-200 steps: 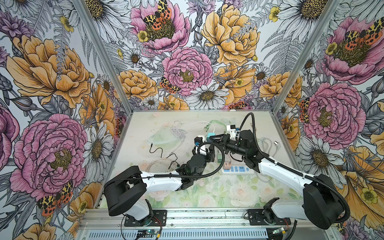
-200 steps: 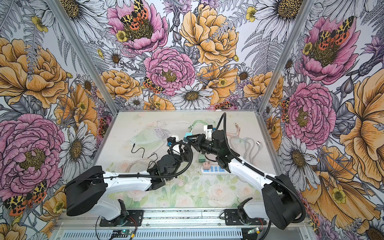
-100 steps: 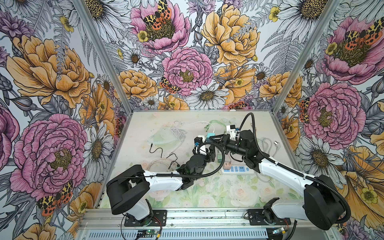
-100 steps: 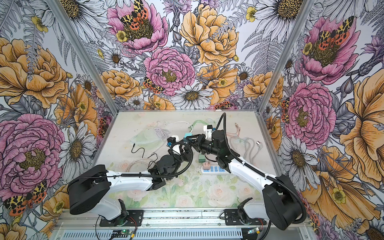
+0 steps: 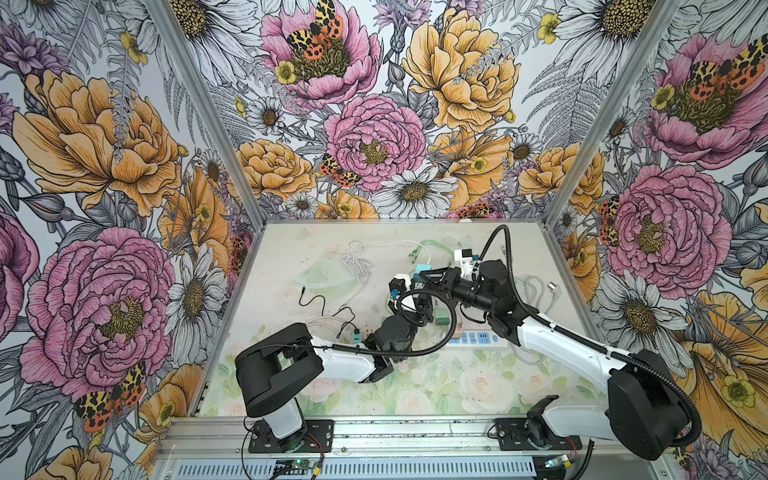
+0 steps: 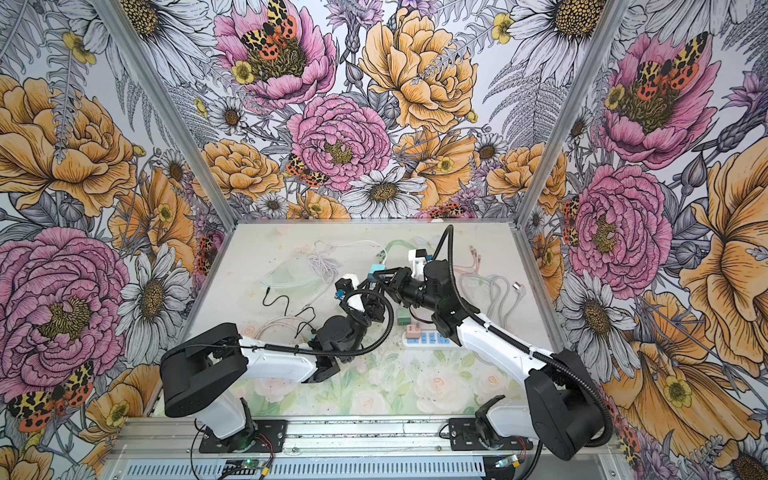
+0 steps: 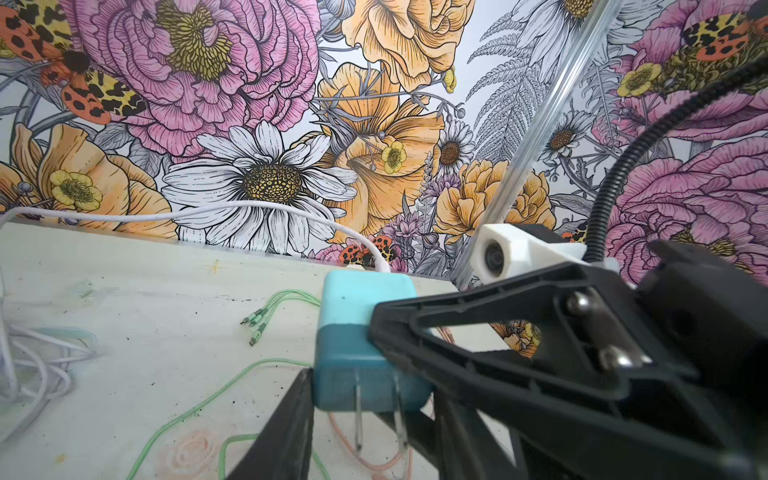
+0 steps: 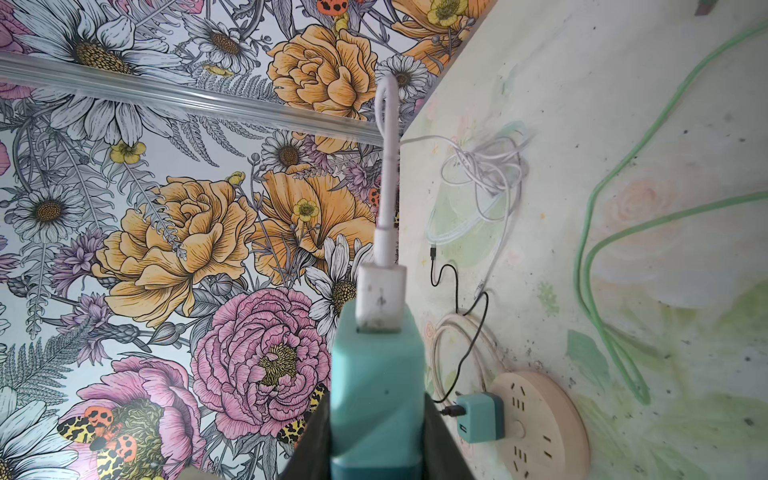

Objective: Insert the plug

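A white power strip (image 5: 478,338) lay on the table (image 5: 291,274), closest to the arm bases. Just past it, the left gripper (image 7: 370,399) had its fingers on either side of the pronged end of the teal plug (image 7: 365,332). Whether they pinched it could not be told. The right gripper (image 8: 376,436) was clamped on the plug, which it held off the table. A white cable (image 8: 388,174) trailed from the plug toward the back.

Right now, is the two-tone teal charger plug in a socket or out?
Out: the right gripper holds the teal plug, both metal prongs bare.
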Available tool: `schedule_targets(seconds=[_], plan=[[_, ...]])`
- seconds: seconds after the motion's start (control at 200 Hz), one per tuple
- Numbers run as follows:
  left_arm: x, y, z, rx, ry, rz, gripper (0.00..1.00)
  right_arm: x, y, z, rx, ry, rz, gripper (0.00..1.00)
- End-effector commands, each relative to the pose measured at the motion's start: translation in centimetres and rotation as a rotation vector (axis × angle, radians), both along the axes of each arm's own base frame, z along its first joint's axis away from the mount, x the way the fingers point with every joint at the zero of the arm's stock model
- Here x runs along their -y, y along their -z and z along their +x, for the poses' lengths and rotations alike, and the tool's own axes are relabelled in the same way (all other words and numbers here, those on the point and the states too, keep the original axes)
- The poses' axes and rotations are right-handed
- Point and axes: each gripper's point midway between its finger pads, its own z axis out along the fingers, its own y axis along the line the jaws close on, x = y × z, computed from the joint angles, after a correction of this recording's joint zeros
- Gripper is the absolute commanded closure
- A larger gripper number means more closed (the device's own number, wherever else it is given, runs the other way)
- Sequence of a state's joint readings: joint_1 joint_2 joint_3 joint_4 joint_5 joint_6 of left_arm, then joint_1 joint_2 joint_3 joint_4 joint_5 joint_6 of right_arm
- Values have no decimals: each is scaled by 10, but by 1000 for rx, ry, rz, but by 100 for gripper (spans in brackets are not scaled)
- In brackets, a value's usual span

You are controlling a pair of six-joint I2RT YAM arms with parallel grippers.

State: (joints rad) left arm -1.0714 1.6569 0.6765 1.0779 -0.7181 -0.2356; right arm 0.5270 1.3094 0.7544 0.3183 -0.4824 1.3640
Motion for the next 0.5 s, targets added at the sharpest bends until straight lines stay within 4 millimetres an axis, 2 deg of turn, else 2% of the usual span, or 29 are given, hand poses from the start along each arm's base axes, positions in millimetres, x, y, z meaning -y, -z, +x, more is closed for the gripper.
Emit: schedule_targets(seconds=[0.0,0.285,0.34,0.44,0.495], plan=[[-23,-17,9,28,-88,-72,60,-12,4,-26,-21,-109,7,100],[-30,-21,1,17,-57,-49,58,-15,1,-26,-1,-129,8,100],[-30,-21,0,11,-46,-40,58,-16,0,-26,3,-134,8,97],[-29,-21,-4,5,-21,-35,58,-16,-1,-24,13,-137,7,86],[-27,-19,-6,0,-9,-25,58,-16,-2,-23,19,-137,10,75]])
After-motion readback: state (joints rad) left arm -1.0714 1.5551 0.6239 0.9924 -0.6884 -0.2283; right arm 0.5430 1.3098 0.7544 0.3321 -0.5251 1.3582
